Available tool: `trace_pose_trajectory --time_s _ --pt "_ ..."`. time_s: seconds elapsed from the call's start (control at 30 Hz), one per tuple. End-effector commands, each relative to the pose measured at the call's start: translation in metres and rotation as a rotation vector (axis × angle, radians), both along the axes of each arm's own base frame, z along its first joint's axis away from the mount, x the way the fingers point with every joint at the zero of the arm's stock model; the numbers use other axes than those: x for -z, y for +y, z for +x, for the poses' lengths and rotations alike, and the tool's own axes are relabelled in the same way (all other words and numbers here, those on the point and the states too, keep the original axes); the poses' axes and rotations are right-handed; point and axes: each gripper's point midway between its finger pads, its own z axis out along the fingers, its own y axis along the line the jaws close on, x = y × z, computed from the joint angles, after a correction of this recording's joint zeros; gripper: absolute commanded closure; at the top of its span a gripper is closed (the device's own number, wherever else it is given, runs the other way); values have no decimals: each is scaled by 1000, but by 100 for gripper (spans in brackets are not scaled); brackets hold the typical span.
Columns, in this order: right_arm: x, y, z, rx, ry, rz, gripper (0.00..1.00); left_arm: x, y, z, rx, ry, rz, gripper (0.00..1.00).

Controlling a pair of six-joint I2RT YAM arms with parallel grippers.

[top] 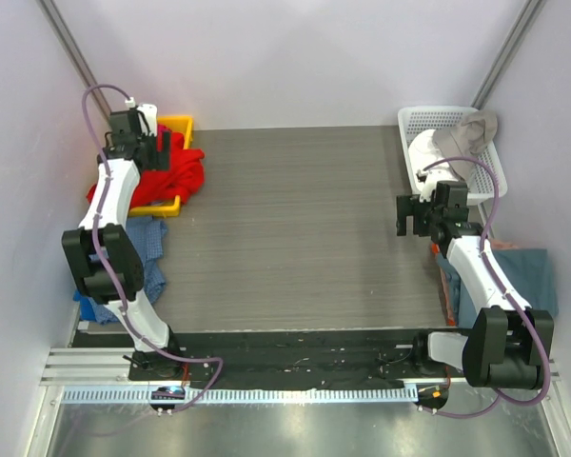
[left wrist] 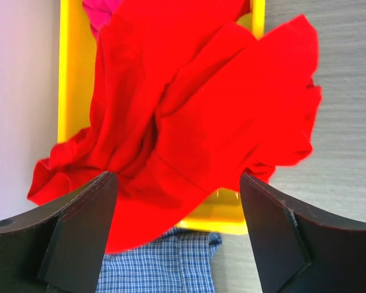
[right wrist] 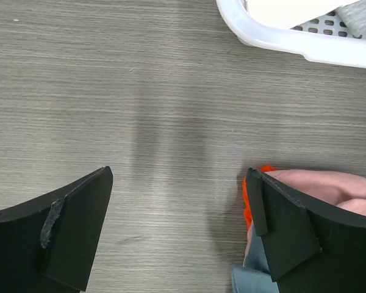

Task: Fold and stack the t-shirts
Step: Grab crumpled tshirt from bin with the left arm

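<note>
A bright red t-shirt (top: 176, 171) lies crumpled in and over a yellow tray (top: 178, 124) at the far left; it fills the left wrist view (left wrist: 201, 110). A magenta-pink shirt (left wrist: 100, 9) peeks out at the tray's far end. My left gripper (top: 136, 133) hovers above the red shirt, open and empty (left wrist: 177, 201). My right gripper (top: 421, 217) is open and empty over bare table at the right (right wrist: 177, 201). Teal cloth (top: 528, 271) lies at the right edge, with a pink fold (right wrist: 329, 186) and an orange edge beside my right finger.
A blue checked cloth (top: 147, 252) lies in front of the yellow tray (left wrist: 165, 265). A white perforated basket (top: 447, 143) with white and grey cloth stands at the back right (right wrist: 280, 33). The table is grey wood-grain (top: 295, 228), walled on three sides.
</note>
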Motion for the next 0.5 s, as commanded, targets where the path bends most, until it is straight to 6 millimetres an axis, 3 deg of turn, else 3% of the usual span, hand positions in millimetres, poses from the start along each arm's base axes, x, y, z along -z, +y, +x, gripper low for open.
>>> trace_pose_trajectory --time_s 0.0,0.37,0.43,0.47 --pt "-17 5 11 -37 -42 14 0 -18 15 18 -43 -36 37 17" --pt "-16 6 10 -49 -35 17 0 16 16 59 -84 6 -41 21" --pt "-14 7 10 -51 -29 19 0 14 16 67 -79 -2 -42 23" --pt "-14 7 10 -52 -26 20 0 24 16 69 -80 22 -42 26"
